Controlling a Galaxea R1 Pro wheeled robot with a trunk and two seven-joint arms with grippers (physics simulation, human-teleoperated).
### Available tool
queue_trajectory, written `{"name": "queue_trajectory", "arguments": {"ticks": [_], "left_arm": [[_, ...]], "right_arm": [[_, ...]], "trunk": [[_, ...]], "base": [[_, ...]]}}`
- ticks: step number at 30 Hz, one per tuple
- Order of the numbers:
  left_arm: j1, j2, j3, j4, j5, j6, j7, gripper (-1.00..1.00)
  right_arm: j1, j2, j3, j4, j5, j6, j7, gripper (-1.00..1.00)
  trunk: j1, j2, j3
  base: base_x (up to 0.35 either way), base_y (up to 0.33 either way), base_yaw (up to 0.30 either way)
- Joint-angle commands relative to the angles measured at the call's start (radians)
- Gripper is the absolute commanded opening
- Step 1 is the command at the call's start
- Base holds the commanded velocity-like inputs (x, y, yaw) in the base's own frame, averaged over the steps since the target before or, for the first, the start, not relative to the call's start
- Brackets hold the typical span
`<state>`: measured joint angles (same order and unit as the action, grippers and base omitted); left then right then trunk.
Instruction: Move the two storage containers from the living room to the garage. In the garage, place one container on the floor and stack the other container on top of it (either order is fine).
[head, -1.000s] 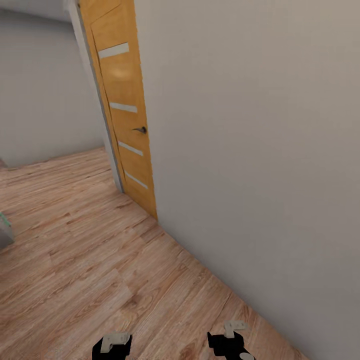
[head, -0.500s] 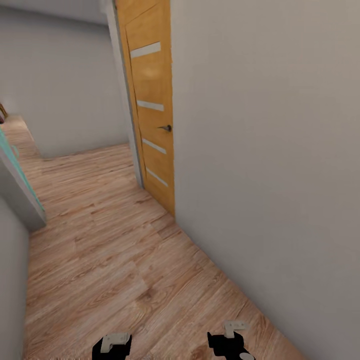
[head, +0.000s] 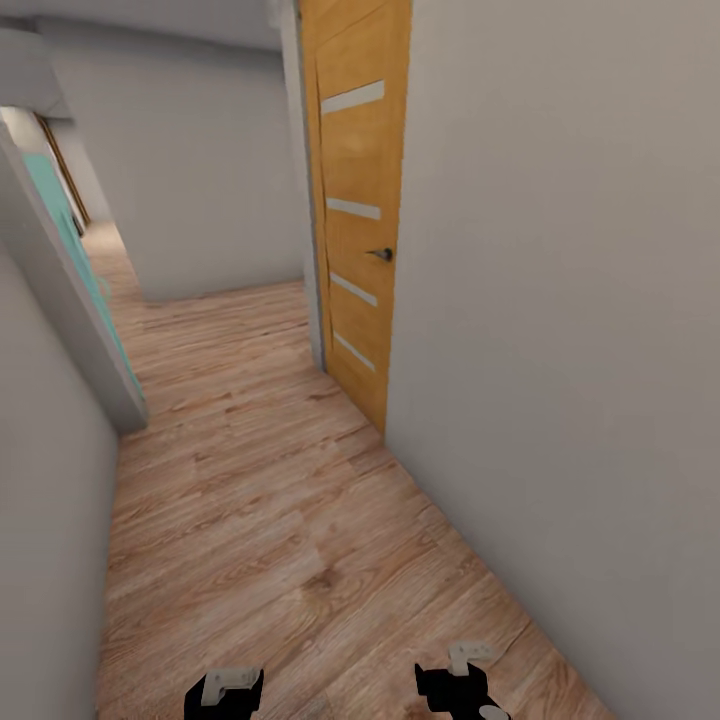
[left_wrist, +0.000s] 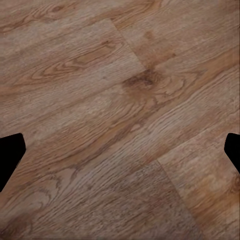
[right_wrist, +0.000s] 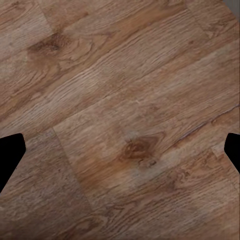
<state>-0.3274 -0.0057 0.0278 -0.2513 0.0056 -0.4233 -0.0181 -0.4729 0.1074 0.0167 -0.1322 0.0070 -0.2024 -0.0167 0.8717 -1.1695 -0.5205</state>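
Corridor transit right now: I'm on wood-plank floor (head: 260, 520) with a grey wall (head: 580, 350) close on my right and an orange door (head: 360, 230) ahead, no storage containers visible, so I can't say where they sit. Left gripper (left_wrist: 120, 150) and right gripper (right_wrist: 120, 150) both point at bare planks, fingers spread wide, carrying nothing. I'd keep the base centred between the walls, steer wide of the left wall corner (head: 125, 400) and keep arms tucked low while turning.

Wood-plank floor (head: 270, 500) light brown, grained. Door (head: 360, 200) orange with pale stripes, dark handle (head: 381, 254). Walls (head: 580, 300) pale grey. Teal panel (head: 70, 235).
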Motion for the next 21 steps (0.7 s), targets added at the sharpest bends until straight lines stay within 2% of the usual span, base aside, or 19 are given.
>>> {"name": "queue_trajectory", "arguments": {"ticks": [1,16,21], "left_arm": [[-0.001,0.0,0.003,0.001,0.001,-0.003,-0.002,1.0],[-0.001,0.0,0.003,0.001,0.001,-0.003,-0.002,1.0],[-0.001,0.0,0.003,0.001,0.001,-0.003,-0.002,1.0]], "right_arm": [[-0.001,0.0,0.002,0.001,0.001,-0.003,-0.002,1.0],[0.0,0.0,0.002,0.001,0.001,-0.003,-0.002,1.0],[0.0,0.0,0.002,0.001,0.001,-0.003,-0.002,1.0]], "trunk": [[0.0,-0.001,-0.001],[0.0,-0.001,-0.007],[0.0,-0.001,-0.008]], "base": [[0.0,0.0,0.281],[0.0,0.0,0.278],[0.127,0.0,0.124]]}}
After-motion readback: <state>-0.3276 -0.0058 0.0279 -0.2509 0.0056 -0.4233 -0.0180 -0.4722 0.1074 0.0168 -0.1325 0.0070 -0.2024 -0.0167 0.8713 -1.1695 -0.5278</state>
